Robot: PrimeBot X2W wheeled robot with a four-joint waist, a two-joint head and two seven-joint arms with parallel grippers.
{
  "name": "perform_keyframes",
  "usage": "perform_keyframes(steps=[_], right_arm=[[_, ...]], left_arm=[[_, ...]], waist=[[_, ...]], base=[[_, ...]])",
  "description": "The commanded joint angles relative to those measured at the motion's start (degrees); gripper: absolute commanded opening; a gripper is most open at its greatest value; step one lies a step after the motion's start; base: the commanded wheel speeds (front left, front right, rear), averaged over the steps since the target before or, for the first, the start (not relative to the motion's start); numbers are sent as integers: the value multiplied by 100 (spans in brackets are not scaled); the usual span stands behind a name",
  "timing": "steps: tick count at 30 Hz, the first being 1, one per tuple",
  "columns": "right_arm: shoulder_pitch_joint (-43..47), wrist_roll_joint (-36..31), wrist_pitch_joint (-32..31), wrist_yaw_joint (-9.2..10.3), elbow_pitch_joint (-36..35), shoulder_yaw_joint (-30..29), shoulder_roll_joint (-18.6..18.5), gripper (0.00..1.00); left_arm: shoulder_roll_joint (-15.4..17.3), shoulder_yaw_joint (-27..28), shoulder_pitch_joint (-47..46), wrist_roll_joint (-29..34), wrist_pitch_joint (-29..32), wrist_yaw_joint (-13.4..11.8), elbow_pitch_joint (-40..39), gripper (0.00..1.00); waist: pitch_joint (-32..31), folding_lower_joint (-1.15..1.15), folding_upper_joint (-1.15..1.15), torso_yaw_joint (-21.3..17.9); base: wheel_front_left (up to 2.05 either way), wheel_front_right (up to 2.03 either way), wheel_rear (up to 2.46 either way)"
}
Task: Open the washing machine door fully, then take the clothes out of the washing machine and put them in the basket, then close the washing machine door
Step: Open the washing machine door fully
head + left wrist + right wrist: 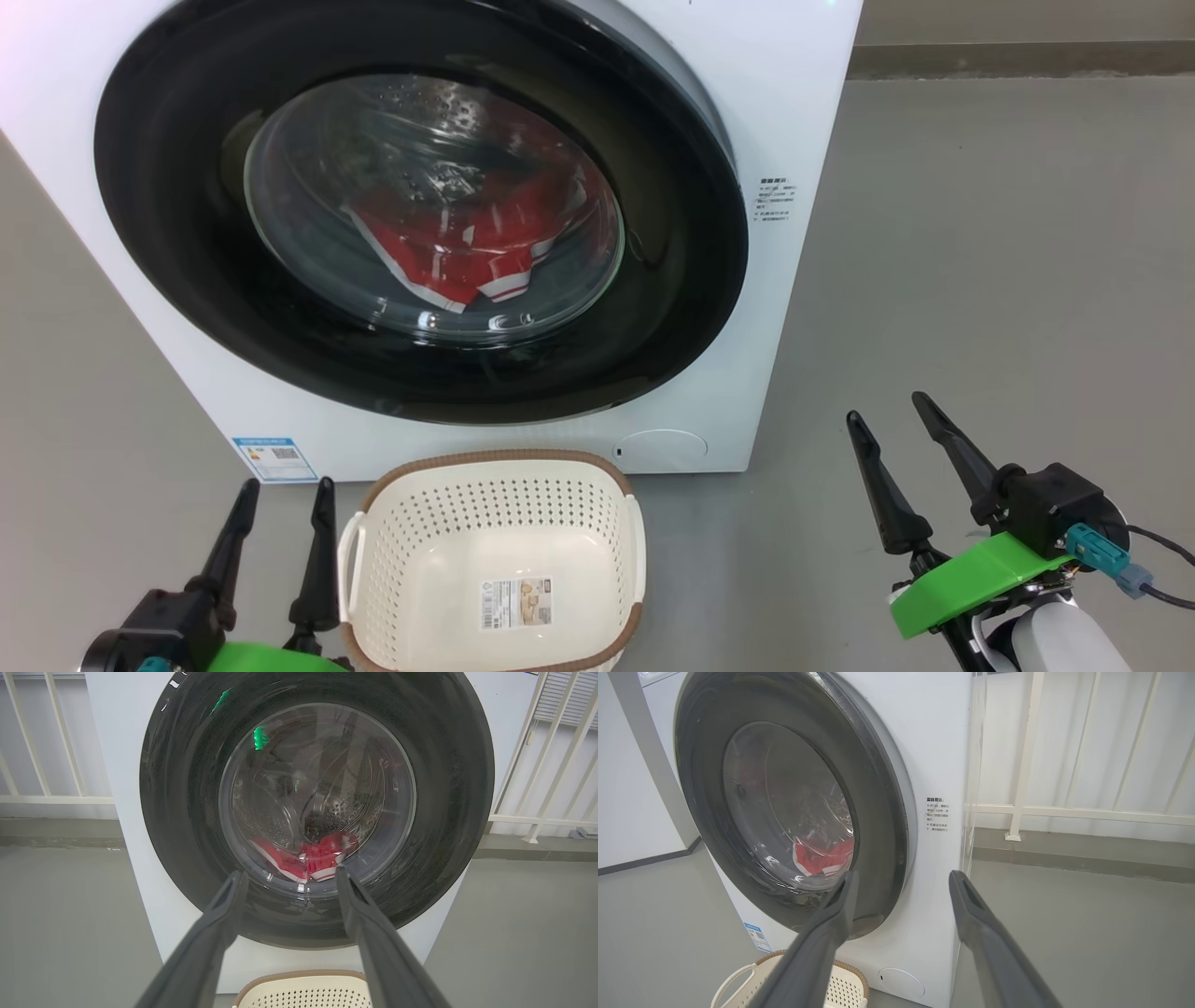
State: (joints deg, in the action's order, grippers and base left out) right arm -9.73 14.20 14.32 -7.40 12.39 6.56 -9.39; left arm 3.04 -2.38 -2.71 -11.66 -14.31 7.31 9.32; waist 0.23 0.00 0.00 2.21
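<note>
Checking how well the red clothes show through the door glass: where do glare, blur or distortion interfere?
Head view: sharp, small glints on the door glass around the clothes, which read clearly. Left wrist view: wide-angle lean in the railing, a green reflection on the glass, soft-edged fingers. Right wrist view: glass aslant and hazy, one finger crossing the clothes' edge.

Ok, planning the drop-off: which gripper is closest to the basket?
The left gripper, right beside the basket; the right gripper stands well apart over the bare floor.
</note>
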Motion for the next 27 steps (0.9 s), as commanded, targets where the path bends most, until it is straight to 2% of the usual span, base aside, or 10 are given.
perform_keyframes(steps=[1, 17, 27], right_arm=[[-231, 53, 68, -9, -166, 92, -14, 100], [-268, 192, 68, -9, -176, -53, 51, 100], [-494, 249, 68, -9, -75, -77, -44, 100]], left_arm=[[65, 181, -254, 27, -69, 18, -129, 100], [77, 178, -287, 7, -69, 18, -136, 100], [98, 156, -354, -13, -69, 18, -147, 100]], waist=[[4, 0, 0, 3], [83, 0, 0, 22], [225, 0, 0, 69]], base=[[0, 0, 0], [0, 0, 0], [0, 0, 0]])
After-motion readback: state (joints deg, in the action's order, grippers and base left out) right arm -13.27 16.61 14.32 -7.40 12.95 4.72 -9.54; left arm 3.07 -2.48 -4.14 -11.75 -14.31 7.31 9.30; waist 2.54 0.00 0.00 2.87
